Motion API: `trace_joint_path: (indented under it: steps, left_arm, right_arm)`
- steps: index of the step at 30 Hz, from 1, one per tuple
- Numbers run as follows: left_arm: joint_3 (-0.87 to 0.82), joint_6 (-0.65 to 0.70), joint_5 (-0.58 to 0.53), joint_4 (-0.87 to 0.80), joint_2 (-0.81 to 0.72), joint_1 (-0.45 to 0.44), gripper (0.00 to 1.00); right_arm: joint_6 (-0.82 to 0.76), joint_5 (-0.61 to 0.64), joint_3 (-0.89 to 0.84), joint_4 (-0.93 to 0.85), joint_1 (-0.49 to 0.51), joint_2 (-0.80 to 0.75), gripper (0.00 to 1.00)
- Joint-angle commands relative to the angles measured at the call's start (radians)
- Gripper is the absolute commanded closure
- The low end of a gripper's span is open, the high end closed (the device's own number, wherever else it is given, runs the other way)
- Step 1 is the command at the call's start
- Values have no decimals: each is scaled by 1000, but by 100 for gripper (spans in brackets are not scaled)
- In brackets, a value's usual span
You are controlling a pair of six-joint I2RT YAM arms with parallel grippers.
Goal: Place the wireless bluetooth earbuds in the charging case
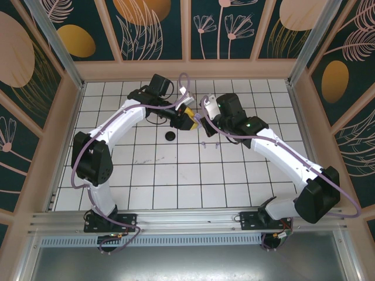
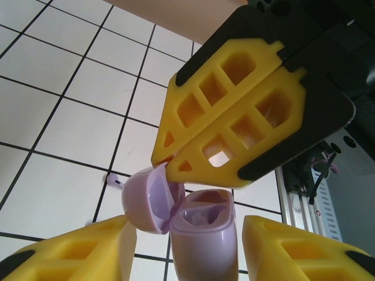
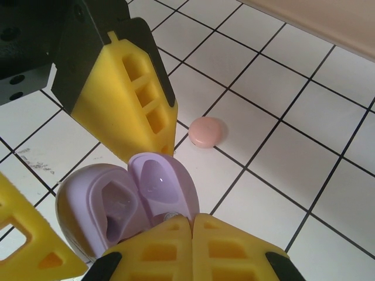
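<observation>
My left gripper (image 2: 188, 229) has the lavender case (image 2: 202, 243) between its fingers, but they are still closing, with no firm grip on its sides yet. My right gripper (image 3: 192, 219) is clenched on the case's thin rim and holds it up, its joined tips pressed against the lid (image 3: 158, 181) near the hinge, and the lid stands swung open beside the body. The wells look empty to me, though I cannot see right into them. So I judge the step in hand to be getting the case open, with no bud seated yet. The lavender earbuds (image 1: 205, 143) lie on the tiles just below where my hands meet, and a shut pink case (image 3: 206, 132) sits near. Next my right must leave the lid, part its tips and pinch one tiny bud by the stem, while my left holds the mouth up and steady; the lid may drop shut once unsupported
</observation>
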Motion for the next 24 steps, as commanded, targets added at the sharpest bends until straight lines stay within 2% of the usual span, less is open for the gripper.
trace_joint_path:
  steps: [1,10,16,22,24]
  left_arm:
    - [29,24,54,-7,14,-2,50]
    - [25,9,82,22,19,-2,66]
    - [16,-1,106,40,18,-2,81]
    - [-41,-40,119,121,-5,-2,94]
    - [-83,-82,104,196,-28,-2,97]
  right_arm:
    - [-3,8,28,-8,11,5,100]
    - [-3,6,30,-6,14,6,100]
    - [4,15,34,3,14,9,100]
    - [24,45,64,11,12,14,100]
    - [43,60,81,4,3,11,86]
